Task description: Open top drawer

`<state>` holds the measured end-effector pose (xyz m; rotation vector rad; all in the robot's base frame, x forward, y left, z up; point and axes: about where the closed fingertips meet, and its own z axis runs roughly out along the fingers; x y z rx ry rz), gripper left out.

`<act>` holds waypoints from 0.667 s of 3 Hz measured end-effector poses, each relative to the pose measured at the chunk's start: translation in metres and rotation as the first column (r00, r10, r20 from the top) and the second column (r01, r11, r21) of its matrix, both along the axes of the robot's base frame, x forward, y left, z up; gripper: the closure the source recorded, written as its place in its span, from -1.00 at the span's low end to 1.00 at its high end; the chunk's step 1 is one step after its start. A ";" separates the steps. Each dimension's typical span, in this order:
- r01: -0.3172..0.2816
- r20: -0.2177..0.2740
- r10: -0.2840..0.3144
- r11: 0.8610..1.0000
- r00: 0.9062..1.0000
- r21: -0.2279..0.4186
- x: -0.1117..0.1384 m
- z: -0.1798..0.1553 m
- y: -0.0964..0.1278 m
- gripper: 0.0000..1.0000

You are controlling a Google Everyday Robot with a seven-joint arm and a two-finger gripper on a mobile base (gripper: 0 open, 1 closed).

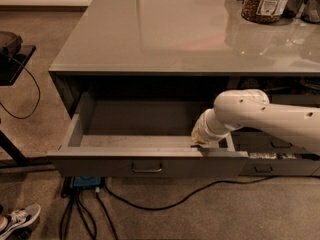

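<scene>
The top drawer [100, 163] stands pulled far out from under the counter, showing its deep tray and pale-grey floor [135, 119]. Its small rectangular pull handle [146, 169] sits at the centre of the front panel. My white arm [260, 115] reaches in from the right. My gripper [197, 142] is low at the right part of the drawer's front rim, right at the top edge of the panel. The arm's wrist hides most of the gripper.
A glossy grey countertop [175, 29] overhangs the drawer, with a jar of brown food [265, 1] at its far right. Narrower drawers [280, 156] adjoin on the right. Black cables [165, 201] cross the carpet, with a shoe [17, 219] and a black stand [10, 54] on the left.
</scene>
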<state>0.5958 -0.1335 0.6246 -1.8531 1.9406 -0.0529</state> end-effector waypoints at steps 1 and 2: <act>-0.017 -0.014 0.017 1.000 1.000 -0.012 -0.026 -0.010 -0.001 1.00; -0.017 -0.015 0.017 1.000 1.000 -0.012 -0.025 -0.009 -0.001 1.00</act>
